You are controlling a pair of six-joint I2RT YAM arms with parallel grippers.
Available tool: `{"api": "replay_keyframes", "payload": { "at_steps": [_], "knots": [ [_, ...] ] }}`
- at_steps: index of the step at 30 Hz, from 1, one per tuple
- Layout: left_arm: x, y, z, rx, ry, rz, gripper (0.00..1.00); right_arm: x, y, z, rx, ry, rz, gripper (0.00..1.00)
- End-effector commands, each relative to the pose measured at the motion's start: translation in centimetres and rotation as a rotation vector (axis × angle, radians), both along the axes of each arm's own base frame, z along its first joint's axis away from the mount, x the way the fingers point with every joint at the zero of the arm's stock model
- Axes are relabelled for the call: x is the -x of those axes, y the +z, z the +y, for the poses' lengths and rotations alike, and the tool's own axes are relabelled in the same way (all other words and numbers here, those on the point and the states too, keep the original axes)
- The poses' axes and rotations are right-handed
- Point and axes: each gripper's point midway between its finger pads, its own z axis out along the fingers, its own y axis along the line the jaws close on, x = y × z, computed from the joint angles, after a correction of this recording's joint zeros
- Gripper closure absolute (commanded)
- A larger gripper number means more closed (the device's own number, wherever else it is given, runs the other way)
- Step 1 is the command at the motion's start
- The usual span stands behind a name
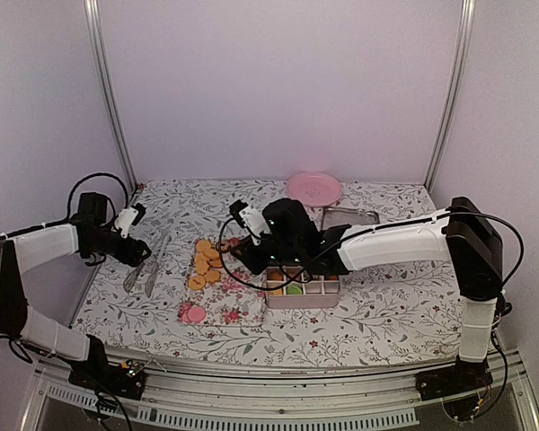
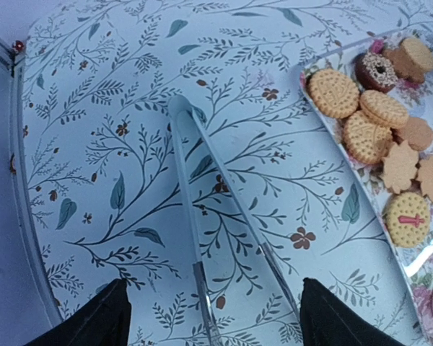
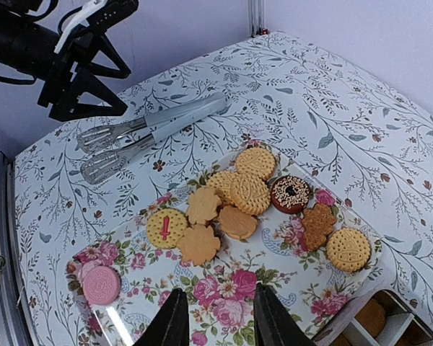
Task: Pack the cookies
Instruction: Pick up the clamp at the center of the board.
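Note:
The cookies (image 3: 249, 193) lie in a loose cluster on a floral tray (image 3: 274, 263): golden round ones, flower-shaped ones, a dark sprinkled one (image 3: 291, 193) and a pink one (image 3: 101, 284) apart at the tray's end. A divided box (image 1: 301, 287) beside the tray holds a few cookies. My right gripper (image 3: 218, 321) hovers over the tray's bare near part, open, with nothing between its fingers. Over by the table's left side, my left gripper (image 2: 213, 324) stands wide open astride a pair of metal tongs (image 2: 202, 216), its fingers (image 2: 94, 321) clear of them. The cookies (image 2: 364, 119) lie to its right.
The pair of tongs (image 3: 105, 164) lies left of the tray. A pink plate (image 1: 314, 189) and a metal lid (image 1: 349, 217) sit at the back. The left gripper (image 3: 79, 83) shows in the right wrist view, above the tongs' handles.

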Motion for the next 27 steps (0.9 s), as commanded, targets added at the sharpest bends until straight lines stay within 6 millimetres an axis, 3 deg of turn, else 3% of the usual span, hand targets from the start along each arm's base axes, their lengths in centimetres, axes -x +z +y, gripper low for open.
{"api": "replay_keyframes", "payload": {
  "at_steps": [1,3,7,9,11,12,18,27],
  "knots": [
    [-1.4,0.9,2.2,-0.075,0.084,-0.061,0.21,0.6,4.8,-0.6,-0.093,-0.066,-0.042,0.66],
    [-0.9,-0.1,2.4,-0.093,0.079,-0.028,0.24,0.9,5.2,-0.7,-0.105,-0.074,-0.038,0.63],
    [0.6,-2.1,2.2,-0.095,0.053,0.068,0.3,1.1,6.4,-0.8,-0.13,-0.089,-0.043,0.48],
    [1.4,-2.9,2.0,-0.086,0.04,0.108,0.31,1.2,7.2,-0.9,-0.149,-0.09,-0.054,0.31],
    [1.9,-3.5,2.2,-0.094,0.039,0.128,0.32,1.4,8.2,-0.9,-0.176,-0.081,-0.063,0.04],
    [2.0,-3.6,2.3,-0.098,0.041,0.135,0.32,1.4,8.8,-1.1,-0.195,-0.085,-0.071,0.01],
    [2.9,-4.9,3.0,-0.122,0.047,0.181,0.41,1.0,12.0,-3.0,-0.365,-0.186,-0.043,0.01],
    [3.8,-7.0,3.3,-0.126,0.052,0.256,0.47,2.7,11.2,-1.3,-0.344,-0.058,0.006,0.01]
  ]
}}
